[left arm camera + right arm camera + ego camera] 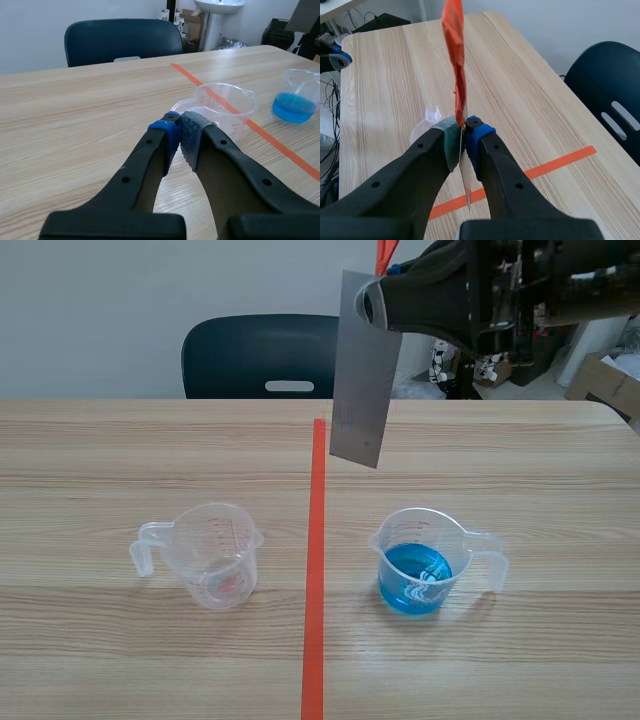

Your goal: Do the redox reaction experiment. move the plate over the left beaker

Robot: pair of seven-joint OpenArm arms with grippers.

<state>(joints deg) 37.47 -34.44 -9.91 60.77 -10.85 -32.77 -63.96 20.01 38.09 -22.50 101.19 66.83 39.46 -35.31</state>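
Two clear plastic beakers stand nearest, toward the front of a wooden table (pixel 100 460). At the left, the left gripper (pixel 179 127) shows in its own wrist view and at the left edge of the right wrist view: its two fingers are pressed together on nothing, with the left beaker (pixel 215 555) just ahead of them. That beaker has its handle pointing left and a faint reddish trace at its bottom. An orange-red tape line (pixel 316 570) runs between the beakers. Just right of the line, a thin grey metal plate (pixel 362 370) hangs upright in the air, high above the table, up and left of the right beaker (pixel 425 560) and well apart from the left one. The right beaker holds blue liquid, its handle pointing right. The right gripper (pixel 370 302) comes in from the upper right, clamped on the plate's top edge, with the plate hanging below the fingers. A dark chair (pixel 262 355) stands behind the table.
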